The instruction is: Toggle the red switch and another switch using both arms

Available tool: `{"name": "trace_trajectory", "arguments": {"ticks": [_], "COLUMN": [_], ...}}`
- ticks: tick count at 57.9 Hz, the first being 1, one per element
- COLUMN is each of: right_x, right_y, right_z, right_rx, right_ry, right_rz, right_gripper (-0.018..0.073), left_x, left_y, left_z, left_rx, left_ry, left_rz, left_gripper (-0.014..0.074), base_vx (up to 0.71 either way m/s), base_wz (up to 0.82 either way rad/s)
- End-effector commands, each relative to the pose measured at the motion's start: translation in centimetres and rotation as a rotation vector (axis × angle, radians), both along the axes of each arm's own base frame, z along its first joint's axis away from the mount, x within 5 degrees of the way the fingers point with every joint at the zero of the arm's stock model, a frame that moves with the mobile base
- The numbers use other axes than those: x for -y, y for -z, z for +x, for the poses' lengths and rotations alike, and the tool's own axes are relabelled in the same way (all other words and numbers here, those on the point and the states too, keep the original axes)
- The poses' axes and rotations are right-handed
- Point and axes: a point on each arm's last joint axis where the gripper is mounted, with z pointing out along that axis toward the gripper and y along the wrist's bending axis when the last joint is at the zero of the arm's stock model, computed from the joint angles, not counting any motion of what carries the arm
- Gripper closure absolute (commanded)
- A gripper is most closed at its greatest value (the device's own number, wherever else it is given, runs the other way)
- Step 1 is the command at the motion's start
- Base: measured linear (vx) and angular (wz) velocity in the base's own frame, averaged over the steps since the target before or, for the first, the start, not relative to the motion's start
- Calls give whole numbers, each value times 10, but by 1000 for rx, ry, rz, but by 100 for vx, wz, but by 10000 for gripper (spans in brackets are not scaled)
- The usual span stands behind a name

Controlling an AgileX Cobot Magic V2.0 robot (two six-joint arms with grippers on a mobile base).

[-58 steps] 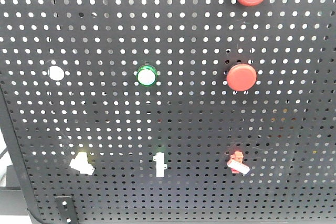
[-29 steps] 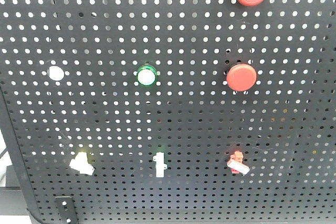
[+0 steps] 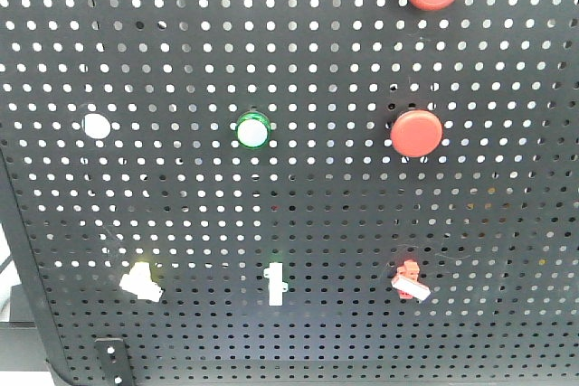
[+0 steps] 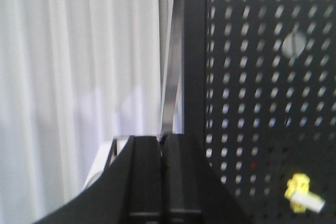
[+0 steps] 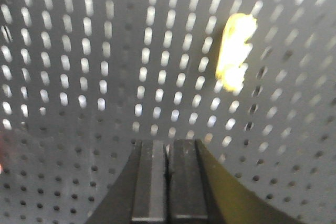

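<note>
Red switch (image 3: 409,279) sits low right on the pegboard (image 3: 298,205), white lever angled down and right. Yellow switch (image 3: 140,279) is low left on the same row, with the white toggle (image 3: 275,284) between them.

Front view shows no change over the last second: both levers are in the same pose and neither arm is in frame. My read is that nothing is toggled yet and both arms are in approach.

Left gripper (image 4: 161,140): fingers pressed together, holding nothing. It points at the board's left edge, half at the white curtain (image 4: 79,77). The yellow switch shows at lower right of that wrist view, well off the finger line, so the arm needs to shift toward it before any push on the lever.

Right gripper (image 5: 168,144): fingers together, empty, facing the perforated panel. A blurred yellowish part (image 5: 235,51) sits up and right of the fingers, too smeared to tell which toggle it is. The red switch isn't clearly visible in this view. There's a faint red smear at the left edge, can't confirm.

Risk: the levers are small, so closed fingers could slide past one or snag a hole. The round red buttons (image 3: 416,133) above the red switch are not the target.
</note>
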Motion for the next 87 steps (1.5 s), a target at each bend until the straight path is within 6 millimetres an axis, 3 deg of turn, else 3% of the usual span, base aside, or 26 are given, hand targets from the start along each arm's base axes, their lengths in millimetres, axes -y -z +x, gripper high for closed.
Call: {"name": "trace_trajectory", "arguments": {"ticks": [1, 14, 24, 34, 46, 61, 87], "right_x": [0, 0, 0, 0, 0, 0, 0], "right_y": [-21, -21, -21, -22, -27, -30, -30], "right_z": [0, 0, 0, 0, -2, -3, -3], "right_rx": [136, 147, 147, 150, 213, 243, 243], "right_ry": [-1, -2, -2, -2, -6, -7, -7], "right_rz": [-5, 0, 0, 1, 4, 5, 5], "right_gripper": [566, 566, 566, 566, 566, 566, 566], "left_x": [2, 11, 38, 64, 84, 95, 99], "left_y": [-7, 7, 15, 9, -4, -10, 6], "left_z": [12, 38, 50, 63, 92, 115, 129], "left_rx": [22, -87, -124, -65, -93, -111, -202], "left_ry": [8, 69, 230, 356, 391, 388, 361], "left_rz": [-5, -6, 11, -4, 4, -3, -79], "left_gripper": [594, 594, 594, 594, 594, 594, 594], "base_vx": [0, 0, 0, 0, 0, 0, 0], "base_wz": [0, 0, 0, 0, 0, 0, 0]}}
